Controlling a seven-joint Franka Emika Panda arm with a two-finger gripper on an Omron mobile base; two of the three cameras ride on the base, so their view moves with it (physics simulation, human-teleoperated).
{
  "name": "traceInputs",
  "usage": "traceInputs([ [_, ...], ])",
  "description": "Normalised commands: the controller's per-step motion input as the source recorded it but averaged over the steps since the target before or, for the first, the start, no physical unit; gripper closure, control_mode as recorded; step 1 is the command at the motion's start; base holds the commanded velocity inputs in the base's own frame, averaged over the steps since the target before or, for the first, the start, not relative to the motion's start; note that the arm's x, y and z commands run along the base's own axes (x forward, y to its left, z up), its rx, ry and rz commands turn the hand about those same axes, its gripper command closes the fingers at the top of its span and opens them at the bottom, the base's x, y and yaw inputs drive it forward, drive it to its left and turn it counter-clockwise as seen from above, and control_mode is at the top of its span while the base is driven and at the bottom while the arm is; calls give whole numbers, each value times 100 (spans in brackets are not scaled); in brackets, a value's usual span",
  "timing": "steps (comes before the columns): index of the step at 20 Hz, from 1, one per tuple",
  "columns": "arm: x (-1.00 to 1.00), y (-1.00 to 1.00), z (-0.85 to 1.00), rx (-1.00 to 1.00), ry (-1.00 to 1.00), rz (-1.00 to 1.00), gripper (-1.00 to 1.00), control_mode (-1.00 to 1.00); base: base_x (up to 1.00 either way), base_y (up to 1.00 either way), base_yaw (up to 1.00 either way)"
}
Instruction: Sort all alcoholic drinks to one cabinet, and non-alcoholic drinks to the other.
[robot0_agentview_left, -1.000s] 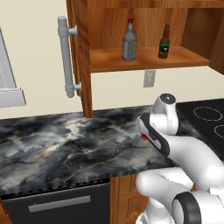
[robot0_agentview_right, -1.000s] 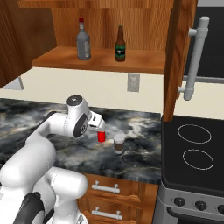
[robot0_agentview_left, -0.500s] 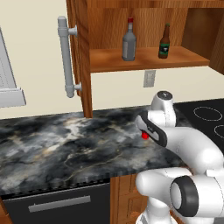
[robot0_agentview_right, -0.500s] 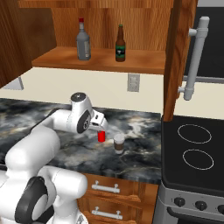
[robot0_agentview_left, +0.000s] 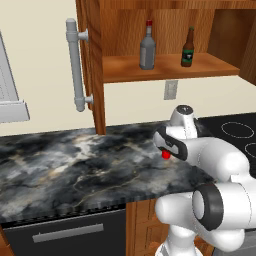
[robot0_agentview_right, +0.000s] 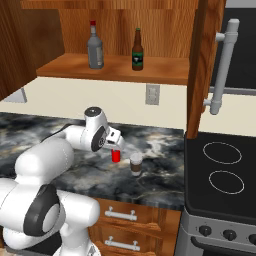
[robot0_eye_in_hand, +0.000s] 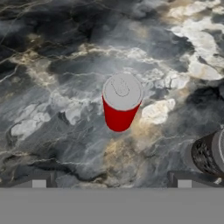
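Red can (robot0_eye_in_hand: 121, 107) stands upright on the marbled counter (robot0_agentview_left: 75, 170), with the lidded cup (robot0_agentview_right: 135, 164) just to its right. Our gripper (robot0_agentview_right: 114, 140) has shifted only slightly over the past second and now hangs right above the can, jaws spread wide and empty. Both bottles (robot0_agentview_right: 95, 46) already sit on the cabinet shelf (robot0_agentview_right: 115, 67), so we judge the can is next.

On the shelf (robot0_agentview_left: 165, 67) of the open wooden cabinet (robot0_agentview_left: 92, 60), the grey bottle (robot0_agentview_left: 147, 47) and the green-labelled beer bottle (robot0_agentview_left: 188, 49) stood apart. Below, the white arm (robot0_agentview_left: 210, 155) reached over the dark marble table (robot0_agentview_left: 75, 170), leaving most of the red can (robot0_agentview_left: 165, 155) in view.
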Motion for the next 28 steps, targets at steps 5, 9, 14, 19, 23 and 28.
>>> traceInputs([
  [5,14,-2,-14,0,0,0,-100,-100,0,0,0],
  [9,12,-4,-12,0,0,0,-100,-100,0,0,0],
  [14,12,-4,-10,0,0,0,-100,-100,0,0,0],
  [19,15,-1,-10,-1,0,0,-100,-100,0,0,0],
  [23,13,-1,-8,-1,0,0,-100,-100,0,0,0],
  [28,11,-2,-8,-1,0,0,-100,-100,0,0,0],
])
